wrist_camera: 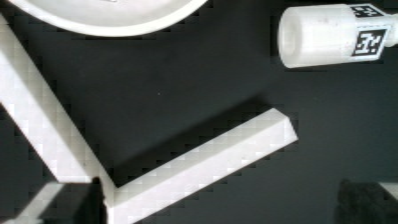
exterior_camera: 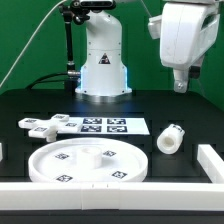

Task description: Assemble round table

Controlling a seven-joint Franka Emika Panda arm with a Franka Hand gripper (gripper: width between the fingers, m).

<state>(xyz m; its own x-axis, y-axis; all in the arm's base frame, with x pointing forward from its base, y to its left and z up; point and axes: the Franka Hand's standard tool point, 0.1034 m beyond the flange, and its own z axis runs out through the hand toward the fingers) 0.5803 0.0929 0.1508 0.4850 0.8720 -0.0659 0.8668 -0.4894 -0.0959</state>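
Large rimmed white plastic round disc [exterior_camera: 88,163] at the front of the black tabletop [exterior_camera: 160,115]. White cross-shaped base piece [exterior_camera: 45,125] lies behind it, beside the marker board [exterior_camera: 105,125]. Short thick white cylinder leg [exterior_camera: 170,140] lies toward the exterior view's right. Fingers [wrist_camera: 50,205], spread apart and empty, hang above the white border frame [wrist_camera: 196,160].

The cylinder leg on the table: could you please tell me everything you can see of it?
The cylinder leg is a short, thick white piece, plastic by its look, apparently lying on its side on the black table. The wrist view shows a black-and-white square tag on it. It sits at the exterior view's right, apart from the round disc and the border frame. Only the table touches it.
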